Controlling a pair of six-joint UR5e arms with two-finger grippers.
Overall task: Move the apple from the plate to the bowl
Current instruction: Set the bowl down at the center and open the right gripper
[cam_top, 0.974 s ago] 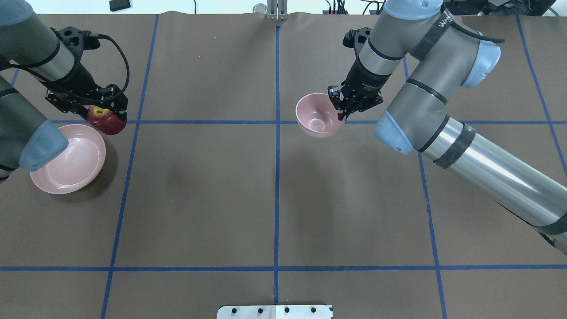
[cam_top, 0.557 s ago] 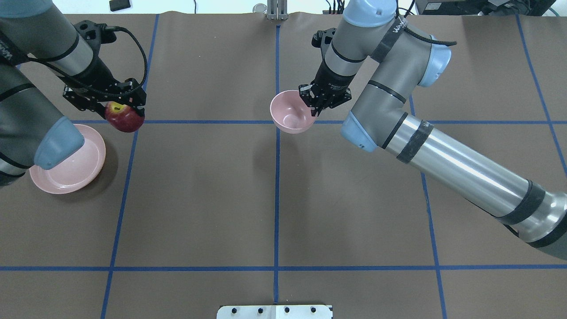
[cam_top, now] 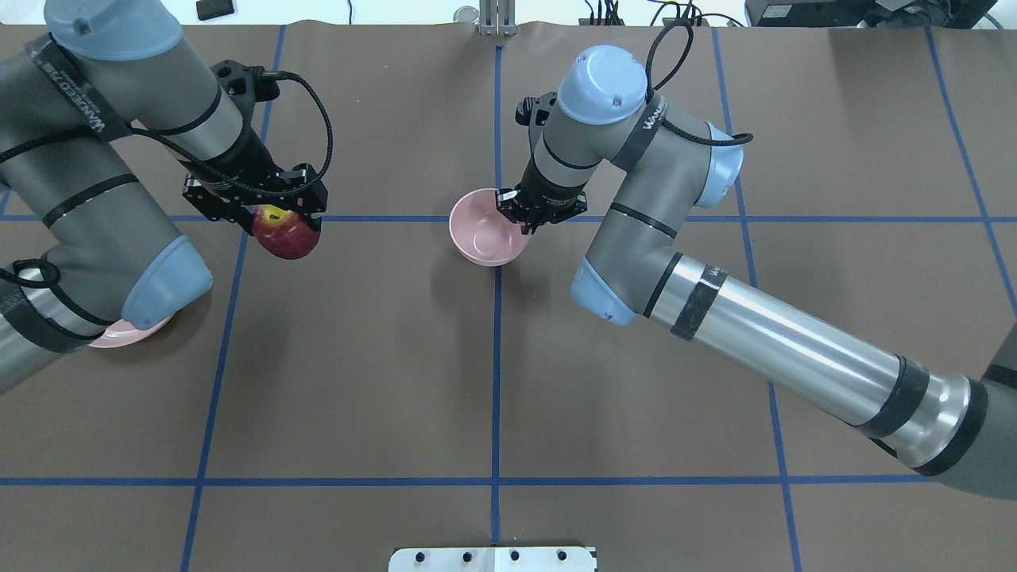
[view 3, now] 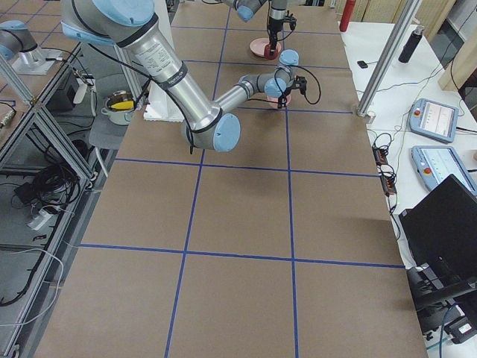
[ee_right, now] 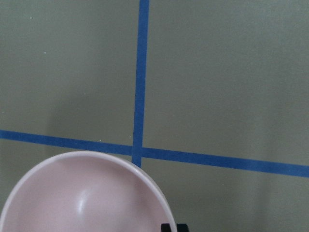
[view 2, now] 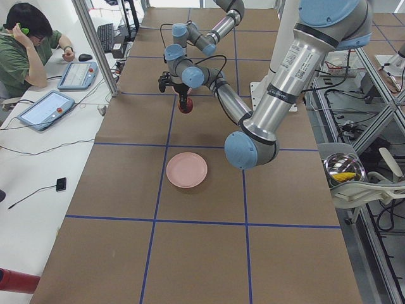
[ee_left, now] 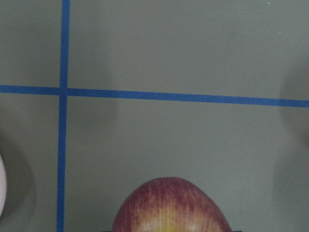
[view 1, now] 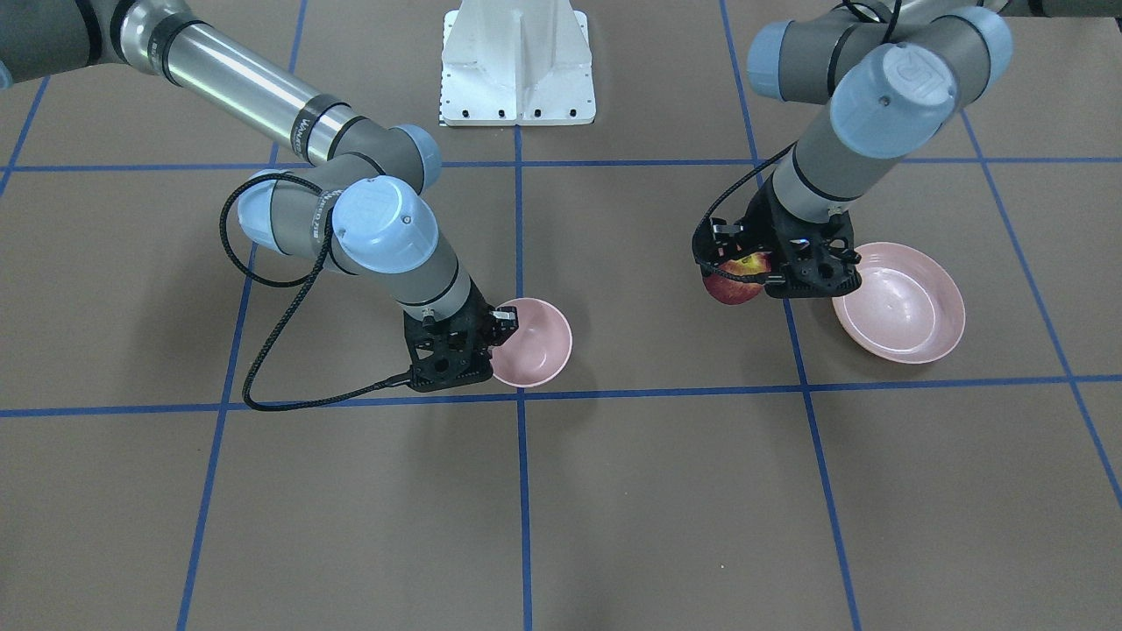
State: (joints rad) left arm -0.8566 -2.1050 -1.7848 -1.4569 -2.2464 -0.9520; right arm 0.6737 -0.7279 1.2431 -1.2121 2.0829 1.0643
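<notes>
The dark-red apple (cam_top: 286, 233) hangs in my left gripper (cam_top: 280, 221), which is shut on it above the table, right of the plate. It also shows in the front view (view 1: 733, 285) and fills the bottom of the left wrist view (ee_left: 171, 208). The pale-pink plate (view 1: 903, 302) is empty; in the overhead view only a sliver of the plate (cam_top: 119, 338) shows under my left arm's elbow. My right gripper (cam_top: 527, 222) is shut on the rim of the small pink bowl (cam_top: 479, 234), near the centre tape line. The bowl (view 1: 536, 343) is empty.
A white mounting plate (view 1: 517, 66) sits at the robot's base. Blue tape lines (cam_top: 496, 357) grid the brown table. An operator (view 2: 25, 44) sits at a side table with tablets. A steel bowl (view 2: 343, 170) stands off the table beside the robot.
My left gripper has carried the apple to the right, away from the plate. My right gripper has carried the bowl to the left, up to the centre line.
</notes>
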